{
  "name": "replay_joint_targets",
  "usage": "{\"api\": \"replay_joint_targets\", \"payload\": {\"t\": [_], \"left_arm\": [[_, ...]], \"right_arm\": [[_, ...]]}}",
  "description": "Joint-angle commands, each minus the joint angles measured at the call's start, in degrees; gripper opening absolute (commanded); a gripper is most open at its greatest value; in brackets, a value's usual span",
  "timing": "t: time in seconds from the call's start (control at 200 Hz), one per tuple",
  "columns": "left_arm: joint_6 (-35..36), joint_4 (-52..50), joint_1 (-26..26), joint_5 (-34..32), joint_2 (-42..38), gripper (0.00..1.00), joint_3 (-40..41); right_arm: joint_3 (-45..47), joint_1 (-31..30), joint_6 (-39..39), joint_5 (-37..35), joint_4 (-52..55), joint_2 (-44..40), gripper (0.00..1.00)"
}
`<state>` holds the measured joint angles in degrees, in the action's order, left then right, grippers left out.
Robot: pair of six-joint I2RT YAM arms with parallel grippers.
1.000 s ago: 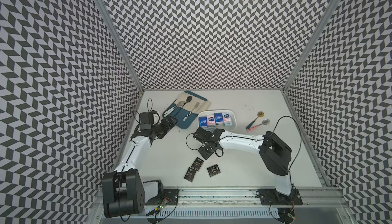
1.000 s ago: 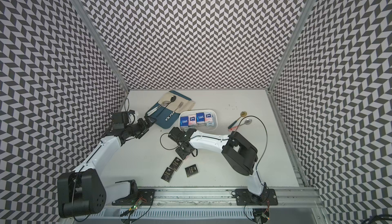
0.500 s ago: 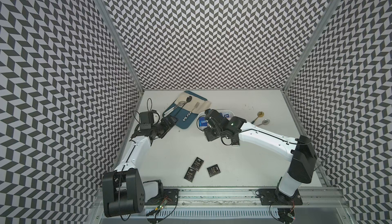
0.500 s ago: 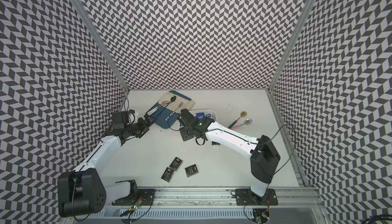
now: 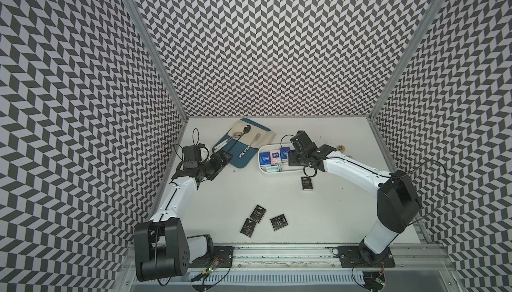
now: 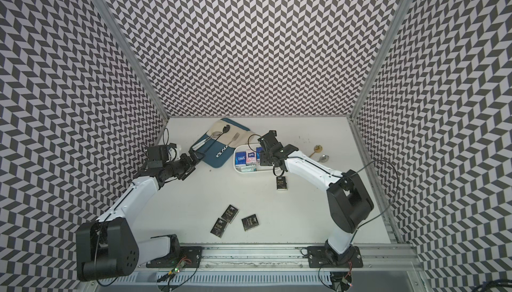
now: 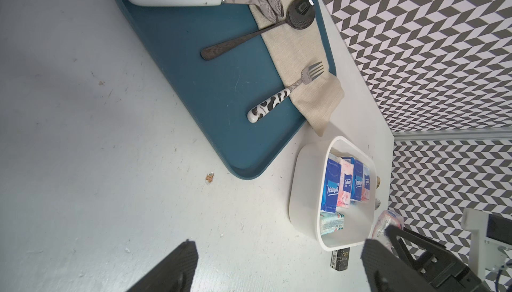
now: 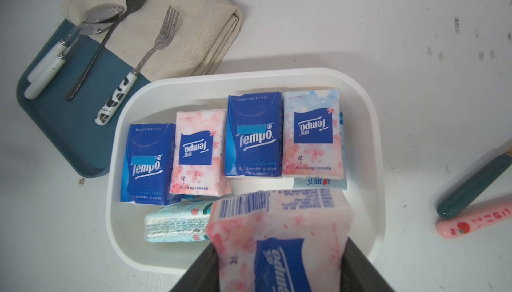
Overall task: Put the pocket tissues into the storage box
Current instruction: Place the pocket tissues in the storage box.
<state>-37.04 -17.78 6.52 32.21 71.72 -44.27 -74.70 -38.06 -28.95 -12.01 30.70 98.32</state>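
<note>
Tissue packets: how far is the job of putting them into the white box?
Done: at least six packets lie in the white box. In hand: the right hand holds a pink packet over it. Left: four black packets on the table.

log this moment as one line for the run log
right gripper: shut on pink packet, over storage box | left gripper: open, empty | outside box: four black packets on table

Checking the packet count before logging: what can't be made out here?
- Right wrist view: light-blue packet mostly hidden under a pink-white packet; held pink packet cut off by the picture's edge.
- Both top views: one end of the storage box hidden by the right arm.
- Top views: black packets' fine print too small.
</note>
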Motion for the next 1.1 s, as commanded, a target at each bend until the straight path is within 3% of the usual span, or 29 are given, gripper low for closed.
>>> {"api": "replay_joint_targets", "payload": {"t": [0.0,0.416,0.576,0.756,1.096], "left_arm": [[1.17,0.73,0.35,0.39,0.25,0.98,-0.04],[0.92,1.52,-0.19,1.19,1.40,0.98,0.50],[0.74,1.78,-0.55,1.19,1.68,0.98,0.25],[0.40,2.13,-0.83,1.10,1.89,0.98,0.15],[-0.05,3.27,-2.22,1.44,2.60,0.98,-0.35]], "right_arm": [[0.51,-0.17,-0.32,1.07,-6.45,0.99,0.61],[1.09,-0.25,-0.28,4.08,-9.38,5.62,0.64],[0.50,-0.23,-0.55,5.08,-8.41,6.47,0.75],[0.08,-0.17,-0.91,4.95,-7.38,3.22,0.87],[-0.71,1.50,2.06,5.44,-0.07,-4.65,0.90]]}}
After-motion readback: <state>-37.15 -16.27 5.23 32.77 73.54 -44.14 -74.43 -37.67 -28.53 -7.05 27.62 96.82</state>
